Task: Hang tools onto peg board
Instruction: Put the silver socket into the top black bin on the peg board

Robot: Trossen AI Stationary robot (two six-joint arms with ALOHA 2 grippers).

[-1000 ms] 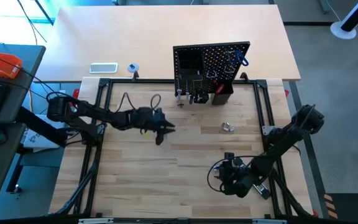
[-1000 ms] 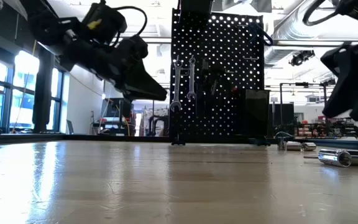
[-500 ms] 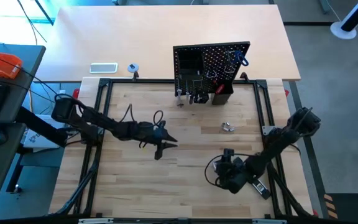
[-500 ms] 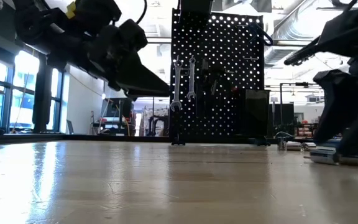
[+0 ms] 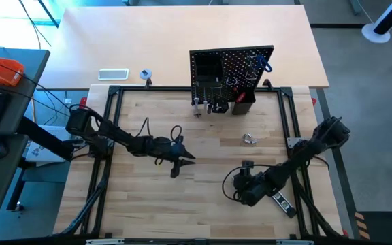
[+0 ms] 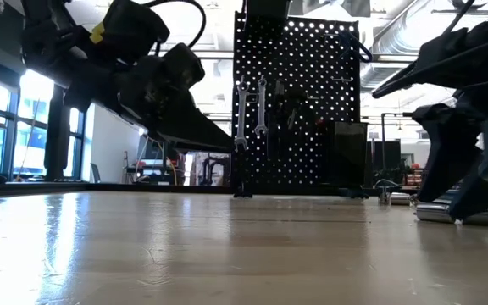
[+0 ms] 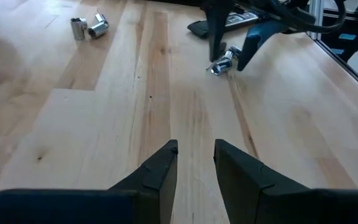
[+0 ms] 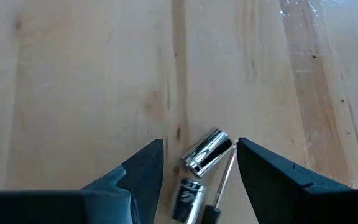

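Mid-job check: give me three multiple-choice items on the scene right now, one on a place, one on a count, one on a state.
1. Where is the right gripper?
A. low over a silver socket on the table
B. high in the air
C. past the table's edge

2. How many silver wrenches hang on the peg board in the low view?
A. none
B. two
C. five

3. What does the left gripper hold?
A. a screwdriver
B. pliers
C. nothing

Answers: A, it straddles the socket, jaws open. B, two hang side by side. C, the gap between its jaws is bare.
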